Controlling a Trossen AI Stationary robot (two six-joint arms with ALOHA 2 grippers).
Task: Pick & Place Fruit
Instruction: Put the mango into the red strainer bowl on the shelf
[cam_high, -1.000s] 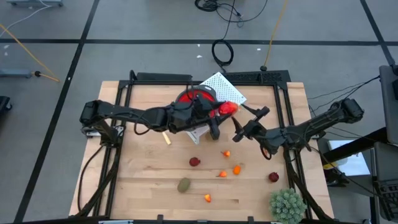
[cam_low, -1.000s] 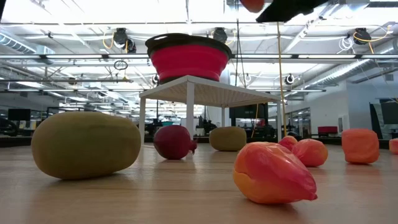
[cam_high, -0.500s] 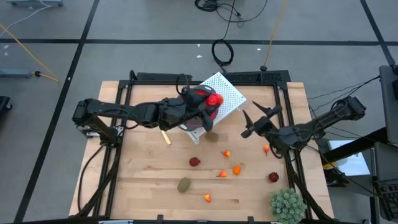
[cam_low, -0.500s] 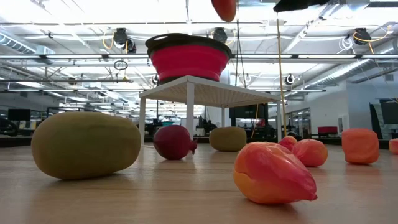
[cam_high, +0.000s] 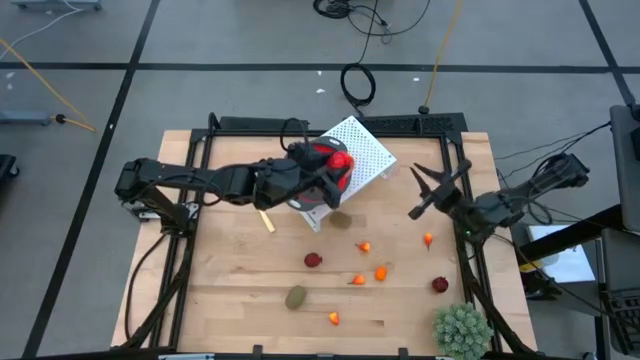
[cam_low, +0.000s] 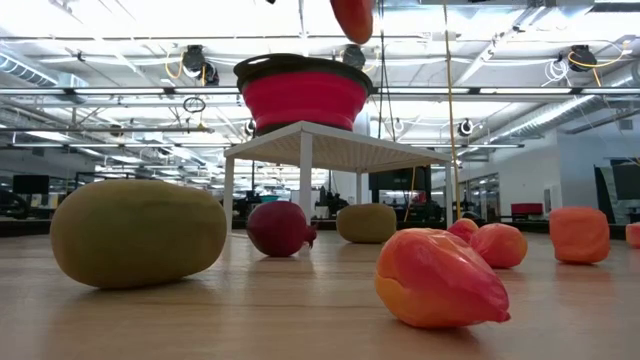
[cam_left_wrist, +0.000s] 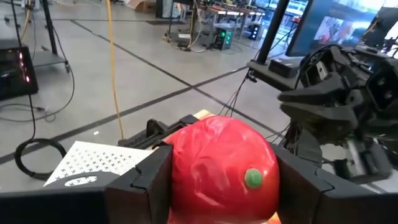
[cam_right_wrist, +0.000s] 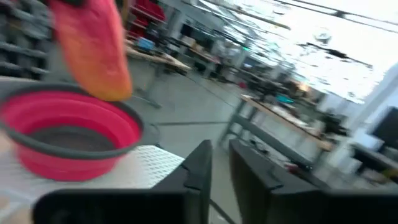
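My left gripper (cam_high: 337, 166) reaches in from the table's left and is shut on a red fruit (cam_left_wrist: 217, 165) with a green dot. It holds the fruit above the red bowl (cam_low: 303, 100). The bowl stands on a white perforated stand (cam_high: 365, 150). In the right wrist view the fruit (cam_right_wrist: 93, 53) hangs over the bowl (cam_right_wrist: 68, 134). My right gripper (cam_high: 418, 192) is off to the right of the stand, shut on nothing. Loose fruit lies on the wood: a dark red ball (cam_high: 313, 260), an olive oval (cam_high: 296, 297) and orange bits (cam_high: 381, 272). My left gripper pinches the red fruit by two opposite sides (cam_left_wrist: 177, 171) between its two fingers (cam_left_wrist: 146, 183). The fingers come nearly level from the table's left. The fruit is lifted clear, above the bowl's rim, with its green dot (cam_left_wrist: 252, 178) facing the wrist camera.
A spiky green plant ball (cam_high: 462, 330) sits at the near right corner. A cream-handled knife (cam_high: 267, 222) lies left of the stand. Another olive oval (cam_high: 341, 220) lies just near of the stand, and a dark red ball (cam_high: 439, 285) lies near the right edge.
My right gripper has drawn back from the stand toward the table's right edge and risen. My left gripper has carried the red fruit a little toward the left and far side, over the bowl, rolling as it went.
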